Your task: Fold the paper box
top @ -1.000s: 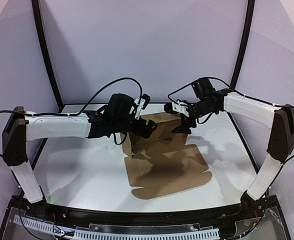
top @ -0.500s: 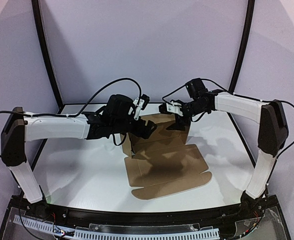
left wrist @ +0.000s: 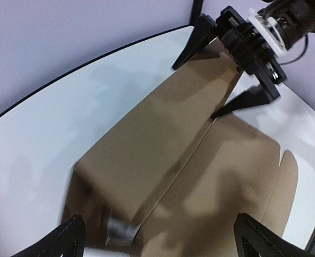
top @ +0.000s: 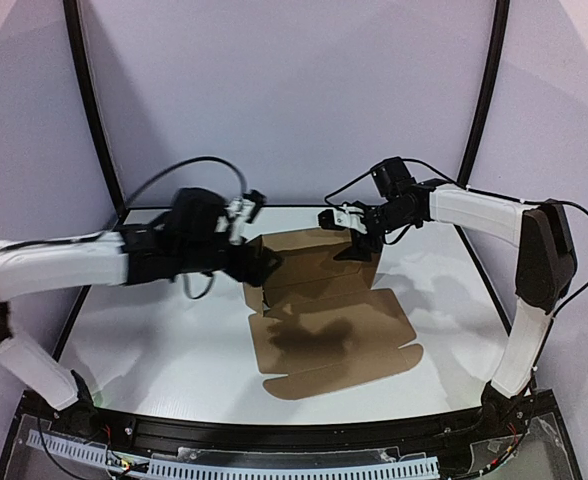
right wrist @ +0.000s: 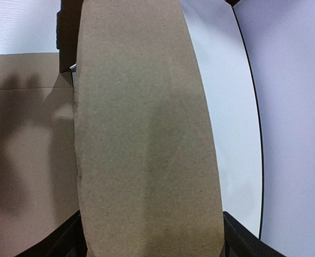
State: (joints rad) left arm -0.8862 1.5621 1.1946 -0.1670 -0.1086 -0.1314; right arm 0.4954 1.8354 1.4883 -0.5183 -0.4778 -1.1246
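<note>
The paper box (top: 339,340) is a brown die-cut sheet on the white table, its front part flat and its back panel (top: 309,250) raised. My left gripper (top: 262,264) is open at the panel's left end; in the left wrist view (left wrist: 158,219) its jaws stand wide apart over the cardboard (left wrist: 163,107), holding nothing. My right gripper (top: 359,240) is at the panel's right end. In the right wrist view (right wrist: 151,215) its jaws are wide apart with a brown flap (right wrist: 141,134) standing between them, not pinched. It also shows in the left wrist view (left wrist: 227,69).
The white table (top: 164,330) has a black raised rim and purple walls behind. Black curved poles (top: 92,110) stand at the back left and back right. The arm bases and a cable tray lie along the near edge.
My left arm has swung back to the left, its gripper now at the panel's left end. My right gripper has shifted slightly left and stays at the panel's right end.
</note>
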